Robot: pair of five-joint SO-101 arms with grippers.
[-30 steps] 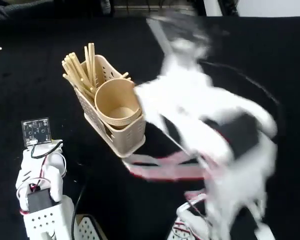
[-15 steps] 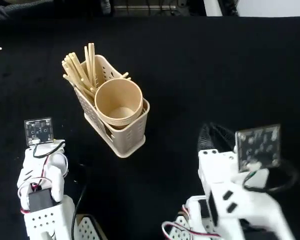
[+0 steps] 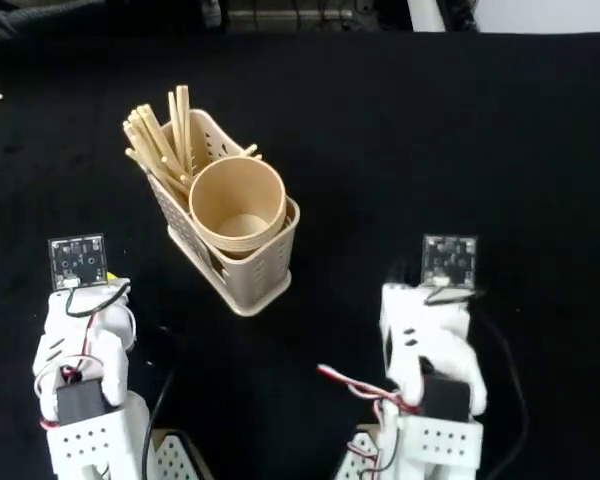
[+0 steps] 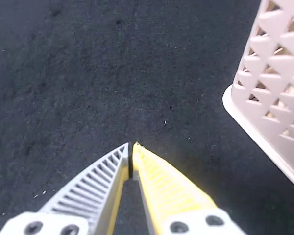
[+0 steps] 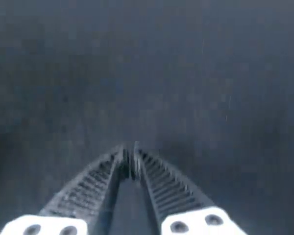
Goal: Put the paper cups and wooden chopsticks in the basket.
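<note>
Though left jaws and right jaws are closed, we hold nothing. Beside the left jaws, the basket [image 3: 245, 277] holds paper cups [image 3: 237, 205] and chopsticks [image 3: 158, 135].

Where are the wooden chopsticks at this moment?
In the high view, the wooden chopsticks stand tilted in the far end of the basket, just beyond the paper cups, on the left half of the black table.

A cream lattice-walled basket [image 3: 248, 272] stands upright near the left gripper [image 4: 131, 147], ahead of it and to its inner side. Stacked tan paper cups [image 3: 237, 205] sit mouth-up in the nearer end. Wooden chopsticks [image 3: 160, 135] lean bundled in the farther end.
</note>
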